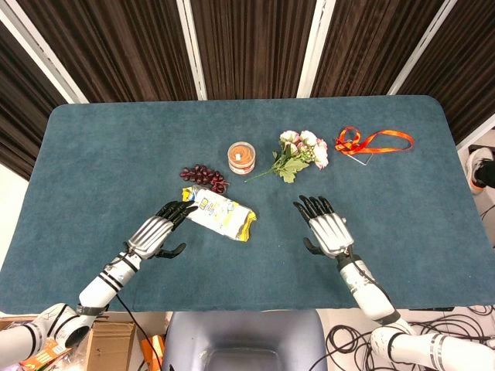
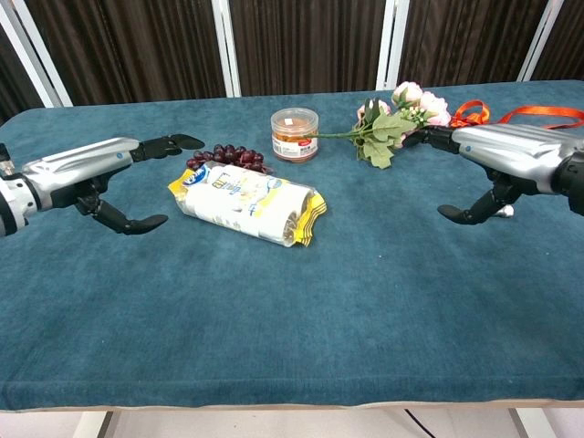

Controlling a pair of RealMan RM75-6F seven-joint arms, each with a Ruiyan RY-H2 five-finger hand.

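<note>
We take the snack bag [image 1: 222,216] as our landmark: it lies flat on the blue surface [image 1: 93,147], slanted, its blue-printed end toward our left hand [image 1: 158,230] and its yellow crimped end pointing away toward the middle. That left hand hovers just beside the bag's near end, palm down, fingers [image 2: 169,142] stretched forward and spread with the thumb hanging below, holding nothing; in the head view the fingertips overlap the bag's corner, but the chest view shows them raised above it, so they do not touch. Just behind the bag lie the grapes [image 1: 205,176], and behind those, a little to the right, the jar [image 1: 242,158]; the flowers [image 1: 300,152] lie further right, and the ribbon [image 1: 373,141] beyond them. Our right hand [image 1: 326,226] floats well right of the bag, equally flat and empty, fingers apart. To take the bag cleanly we judge we should come down over its narrow width, thumb on one long side and fingers on the other, squeeze gently because the film will crinkle and slip, and keep clear of the grapes.
</note>
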